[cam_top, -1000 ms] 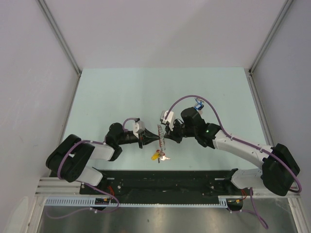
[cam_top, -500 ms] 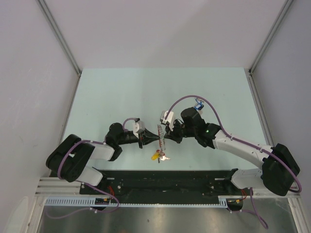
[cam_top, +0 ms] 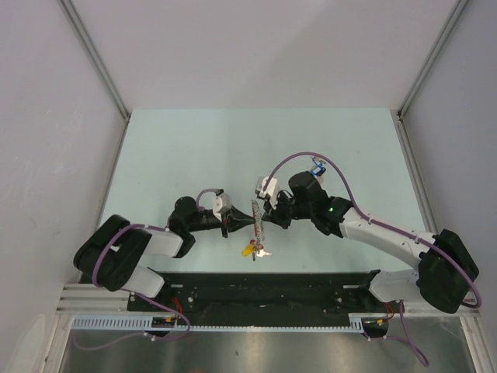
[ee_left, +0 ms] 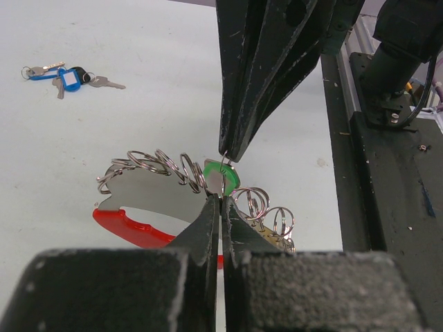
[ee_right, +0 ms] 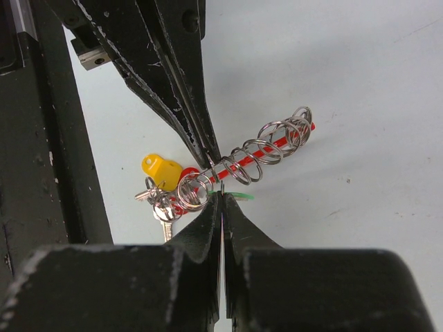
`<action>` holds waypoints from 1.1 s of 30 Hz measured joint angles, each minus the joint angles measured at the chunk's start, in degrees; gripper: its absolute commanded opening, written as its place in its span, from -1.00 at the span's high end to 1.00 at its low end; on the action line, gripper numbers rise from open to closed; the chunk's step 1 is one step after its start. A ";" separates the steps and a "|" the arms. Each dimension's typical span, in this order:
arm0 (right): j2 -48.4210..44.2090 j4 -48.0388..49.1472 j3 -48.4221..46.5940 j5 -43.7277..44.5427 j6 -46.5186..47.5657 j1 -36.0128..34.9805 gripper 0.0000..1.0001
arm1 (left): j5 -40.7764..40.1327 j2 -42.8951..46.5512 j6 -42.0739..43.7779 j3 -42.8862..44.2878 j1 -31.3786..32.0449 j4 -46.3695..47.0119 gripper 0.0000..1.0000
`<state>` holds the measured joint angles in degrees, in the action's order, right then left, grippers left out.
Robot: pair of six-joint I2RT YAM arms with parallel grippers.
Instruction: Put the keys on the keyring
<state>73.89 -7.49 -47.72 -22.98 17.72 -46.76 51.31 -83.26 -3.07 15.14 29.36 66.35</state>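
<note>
Nearest the arm bases, the yellow tag (ee_right: 160,168) and a small silvery key (ee_right: 166,220) hang off the near end of the keyring (cam_top: 255,221), low over the pale bench (cam_top: 194,148). Just beyond them the two grippers meet tip to tip over the middle of the bunch. The left gripper (ee_left: 221,202) comes in from the left with its jaws pressed fully together. The right gripper (ee_right: 221,198) comes in from the right, likewise closed, with no gap between its fingers. Both tips sit at the green key (ee_left: 227,177), whose head shows among the coiled silvery rings. A thin wire ring touches the right gripper's tip, but whether each gripper clamps the key or a ring cannot be told. The keyring's red loop (ee_left: 131,225) runs beneath the rings, which string out along it toward the far end. The bunch is lifted off the bench. Farther out, well apart from the bunch, the blue key (ee_left: 69,79) lies flat on the bench with a few small silvery pieces beside it.
</note>
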 measured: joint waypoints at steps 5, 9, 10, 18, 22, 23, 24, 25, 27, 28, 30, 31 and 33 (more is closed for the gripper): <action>0.26 0.02 -0.11 0.00 0.00 -0.02 1.00 | 0.00 -0.11 0.00 0.00 0.00 0.00 0.99; 0.63 0.00 -0.20 0.00 0.00 -0.04 1.00 | 0.00 -0.13 0.00 0.00 -0.02 0.00 0.99; 0.63 -0.02 -0.22 0.00 0.00 -0.04 1.00 | 0.00 -0.13 0.00 0.00 -0.02 0.00 0.99; 0.63 -0.20 -0.50 0.00 0.15 -0.31 1.00 | 0.17 -0.17 0.00 0.00 -0.04 0.00 0.99; 0.63 -0.37 -0.55 -0.02 0.22 -0.33 1.00 | 0.33 -0.24 0.00 0.00 -0.04 0.00 0.99; 0.63 -0.46 -0.55 -0.04 0.26 -0.33 1.00 | 0.42 -0.24 0.00 0.00 -0.04 0.00 0.99; 0.68 -0.55 -0.57 -0.04 0.35 -0.33 1.00 | 0.42 -0.24 0.00 0.00 -0.04 0.00 0.99; 0.70 -0.63 -0.63 -0.04 0.37 -0.37 1.00 | 0.42 -0.24 0.00 0.00 -0.04 0.00 0.99; 0.70 -0.76 -0.74 -0.02 0.39 -0.42 1.00 | 0.42 -0.24 0.00 0.00 -0.04 0.00 0.99; 0.70 -0.81 -0.76 0.00 0.39 -0.44 1.00 | 0.42 -0.24 0.00 0.00 -0.04 0.00 0.99; 0.70 -1.01 -0.81 0.11 0.39 -0.44 1.00 | 0.42 -0.24 0.00 0.00 -0.04 0.00 0.99; 0.70 -1.22 -0.85 0.22 0.39 -0.44 1.00 | 0.42 -0.24 0.00 0.00 -0.04 0.00 0.99; 0.70 -1.60 -0.87 0.44 0.39 -0.44 1.00 | 0.39 -0.22 0.00 0.00 -0.04 0.00 0.99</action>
<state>74.59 -9.08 -48.60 -22.55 18.11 -47.20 51.70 -83.48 -3.07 15.14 29.32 66.35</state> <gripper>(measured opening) 0.009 0.008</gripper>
